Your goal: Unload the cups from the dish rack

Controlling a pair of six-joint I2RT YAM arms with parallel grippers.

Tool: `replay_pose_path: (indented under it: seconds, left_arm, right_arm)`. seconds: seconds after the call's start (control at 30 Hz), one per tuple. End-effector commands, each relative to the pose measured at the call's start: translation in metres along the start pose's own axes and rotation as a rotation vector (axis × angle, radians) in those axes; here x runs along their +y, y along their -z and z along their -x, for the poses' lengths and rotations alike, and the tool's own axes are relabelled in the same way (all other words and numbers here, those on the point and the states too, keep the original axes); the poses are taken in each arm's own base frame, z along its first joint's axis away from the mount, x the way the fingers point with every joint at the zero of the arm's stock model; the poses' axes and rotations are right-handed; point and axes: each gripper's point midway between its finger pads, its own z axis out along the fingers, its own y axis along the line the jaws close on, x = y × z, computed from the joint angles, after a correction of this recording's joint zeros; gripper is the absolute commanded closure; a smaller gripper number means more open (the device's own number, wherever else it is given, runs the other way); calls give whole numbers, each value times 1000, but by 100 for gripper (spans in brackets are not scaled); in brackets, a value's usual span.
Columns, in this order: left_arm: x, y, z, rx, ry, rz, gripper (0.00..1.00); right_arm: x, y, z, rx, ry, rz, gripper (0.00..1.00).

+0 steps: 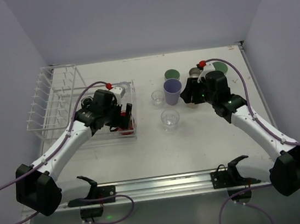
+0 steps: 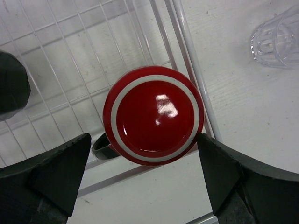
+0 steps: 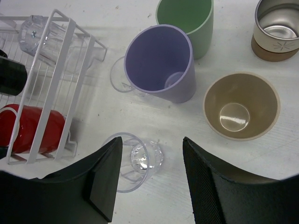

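Note:
The wire dish rack (image 1: 54, 99) stands at the left, with its low basket (image 1: 127, 87) beside it. A red cup (image 2: 153, 114) with a white ring and a dark handle lies in the basket, along with a black cup (image 2: 11, 84). My left gripper (image 2: 144, 156) is open, one finger on each side of the red cup, above the basket (image 1: 126, 119). My right gripper (image 3: 152, 179) is open and empty over the table (image 1: 191, 94). A clear cup (image 3: 138, 158) is below it, with lavender (image 3: 161, 63), beige (image 3: 240, 105) and green (image 3: 187, 23) cups beyond.
A brown and steel cup (image 3: 275, 30) and a dark green cup (image 1: 220, 67) stand at the back right. A second clear cup (image 1: 158, 97) stands left of the lavender one. Another clear cup (image 3: 39, 32) lies in the basket. Tall rack prongs (image 1: 43, 98) stand at the far left.

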Motion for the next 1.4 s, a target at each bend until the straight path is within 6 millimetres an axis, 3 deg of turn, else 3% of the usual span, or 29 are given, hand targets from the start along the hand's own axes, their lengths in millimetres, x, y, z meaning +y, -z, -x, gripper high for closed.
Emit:
replay_pose_path:
  seconds: [0.0, 0.27, 0.57, 0.63, 0.67, 0.73, 0.83, 0.93, 1.03, 1.17, 1.27, 1.33, 1.37]
  left_arm:
    - [-1, 1, 25, -59, -45, 6, 0]
    - [5, -15, 28, -35, -40, 46, 0]
    - [26, -30, 21, -3, -9, 169, 3]
    - [26, -32, 23, -12, -6, 168, 14]
    - [27, -32, 24, -18, -4, 172, 31]
    - [27, -30, 27, -29, -1, 175, 44]
    - [27, -17, 39, -83, 9, 180, 61]
    - [23, 4, 58, -177, 28, 162, 69]
    - [18, 30, 79, -286, 65, 139, 73]
    - [12, 71, 100, -426, 105, 105, 75]
    - [-5, 104, 114, -533, 135, 1, 75]
    - [-29, 120, 120, -583, 149, -141, 76]
    - [-40, 135, 126, -650, 149, -217, 76]
  right_arm:
    - [6, -3, 5, -19, -4, 30, 43]
    - [8, -2, 6, -24, -2, 39, 43]
    - [10, -3, 6, -23, -3, 53, 42]
    - [11, -3, 6, -28, -4, 58, 41]
    - [11, -2, 6, -29, -5, 62, 40]
    - [16, 1, 10, -49, -6, 82, 39]
    - [26, 7, 14, -76, -11, 140, 36]
    - [50, 16, 17, -101, -17, 276, 22]
    - [74, 30, 23, -141, -36, 416, 11]
    - [96, 50, 30, -186, -65, 536, 4]
    - [117, 67, 34, -222, -96, 645, 5]
    - [133, 77, 40, -263, -106, 726, 5]
    - [146, 81, 32, -238, -132, 777, 7]
